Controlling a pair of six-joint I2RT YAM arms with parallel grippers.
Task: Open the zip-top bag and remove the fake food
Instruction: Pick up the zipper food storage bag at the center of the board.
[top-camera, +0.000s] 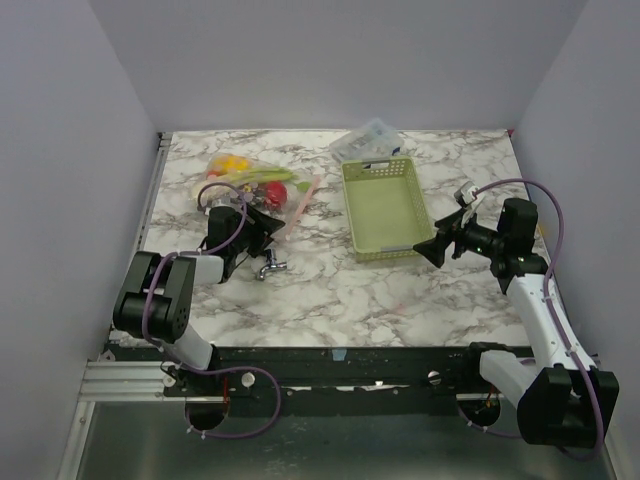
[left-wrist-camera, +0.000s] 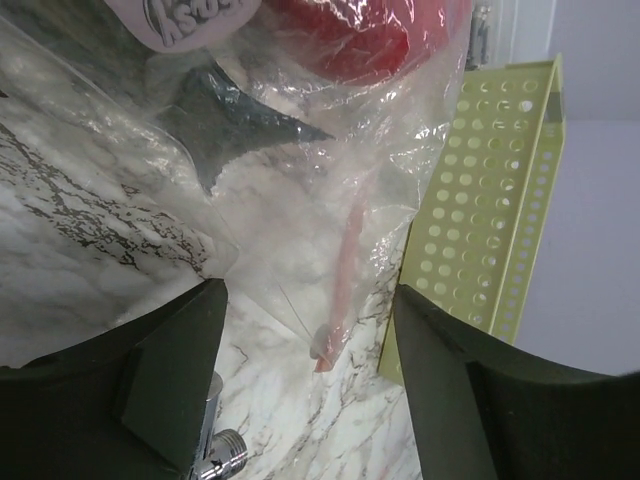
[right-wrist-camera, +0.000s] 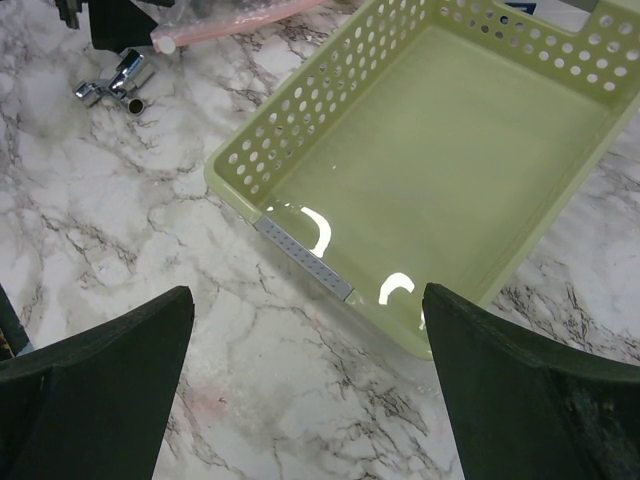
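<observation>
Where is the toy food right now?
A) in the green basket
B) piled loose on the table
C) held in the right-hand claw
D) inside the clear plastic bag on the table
D: the red and yellow toy food shows through the clear zip-top bag, which lies on the marble table left of the green basket.

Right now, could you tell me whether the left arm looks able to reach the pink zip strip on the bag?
Probably yes. The left gripper faces the zip-top bag with jaws open, the pink zip strip lying just ahead between them; nothing blocks it, and the green basket sits aside.
</observation>
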